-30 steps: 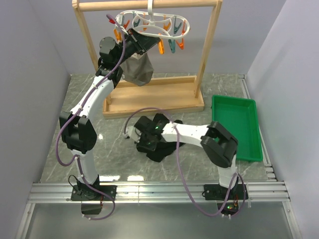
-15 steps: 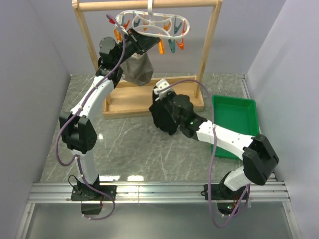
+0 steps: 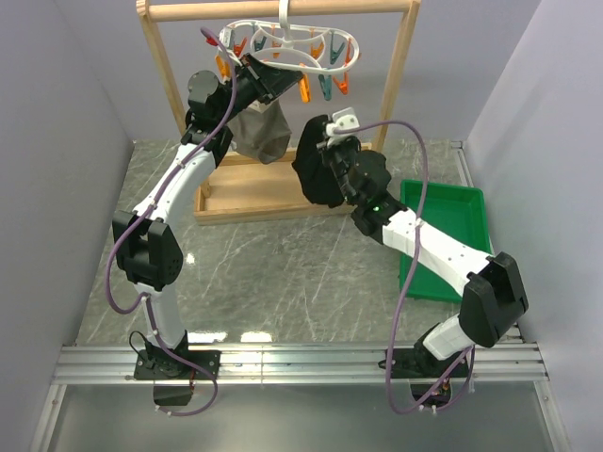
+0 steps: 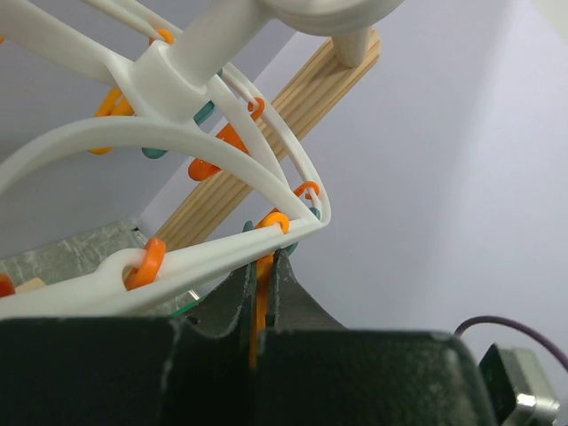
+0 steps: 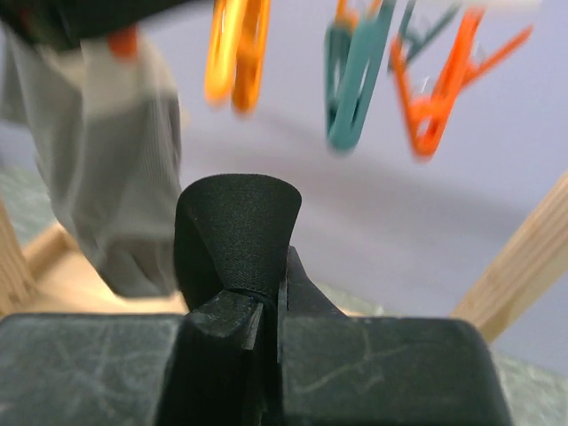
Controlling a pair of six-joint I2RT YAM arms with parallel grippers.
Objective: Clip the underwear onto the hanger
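The white hanger [image 3: 325,42] hangs by its hook from the wooden rack's top bar, with orange and teal pegs under its frame. My left gripper [image 3: 290,83] is at the hanger's near side, shut on an orange peg [image 4: 260,293] just below the frame [image 4: 177,266]. My right gripper [image 3: 327,151] is shut on a fold of the black underwear [image 3: 316,181], which hangs from it in the air below and right of the hanger. In the right wrist view the fold [image 5: 235,226] sticks up between the jaws [image 5: 271,288], under an orange peg [image 5: 236,53] and a teal peg [image 5: 353,75].
A grey-beige garment [image 3: 261,132] hangs from the hanger's left side, close to the underwear. The wooden rack [image 3: 396,94] stands on its base board [image 3: 283,202] at the back. A green tray [image 3: 452,226] lies on the table at the right. Walls close in on both sides.
My right arm has lifted the black underwear off the table and carried it up and back to just under the hanger. The left arm has not moved.
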